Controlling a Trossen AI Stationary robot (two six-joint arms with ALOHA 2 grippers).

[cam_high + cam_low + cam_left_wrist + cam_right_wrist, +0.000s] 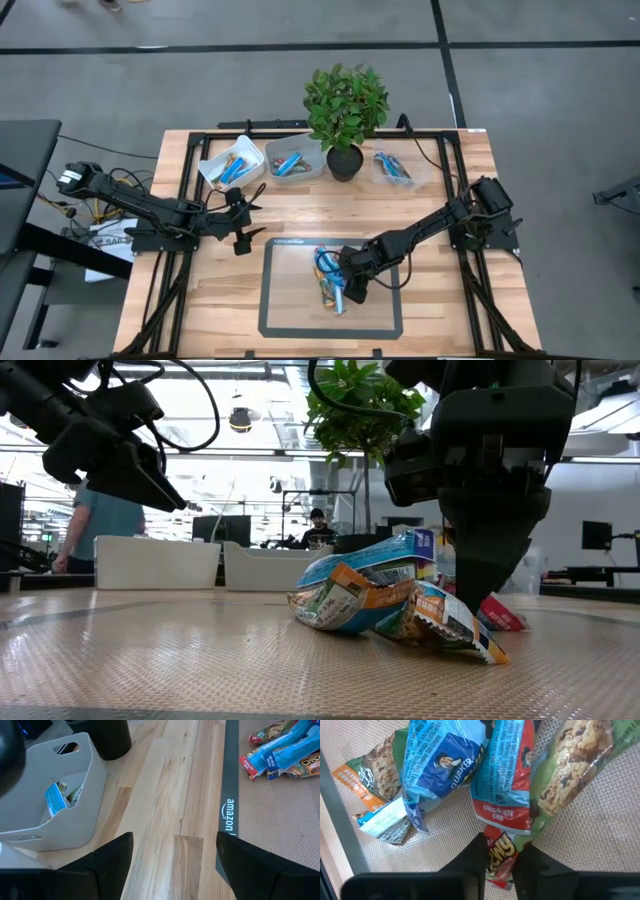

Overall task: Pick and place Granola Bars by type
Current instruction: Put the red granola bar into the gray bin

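Note:
Several granola bars (pixel 330 280) lie heaped on the grey mat, in bright blue, orange-tan and green wrappers; the low view shows the heap (pixel 390 595) resting on the mat. My right gripper (pixel 350 287) is down at the heap's near-right side, closing on a green-wrapped bar with a red end (pixel 502 805). My left gripper (pixel 243 226) hovers open over bare wood left of the mat, near the tubs; the left wrist view shows its gap (pixel 175 865) holding nothing. More bars lie in the tubs. My right gripper has the red and yellow end (pixel 500 851) of the green-wrapped bar between its two fingers (pixel 476 857). It comes from above, pointing down, fingers across the bar's width. The bar lies flat in the heap, on the mat, partly under a blue bar.
Two white tubs (pixel 232 163) (pixel 295 160) and a clear one (pixel 395 168) stand along the far edge, each with bars inside. A potted plant (pixel 345 110) stands between them. The mat (pixel 290 310) has bare room to the left. A person (pixel 100 520) stands beyond the table.

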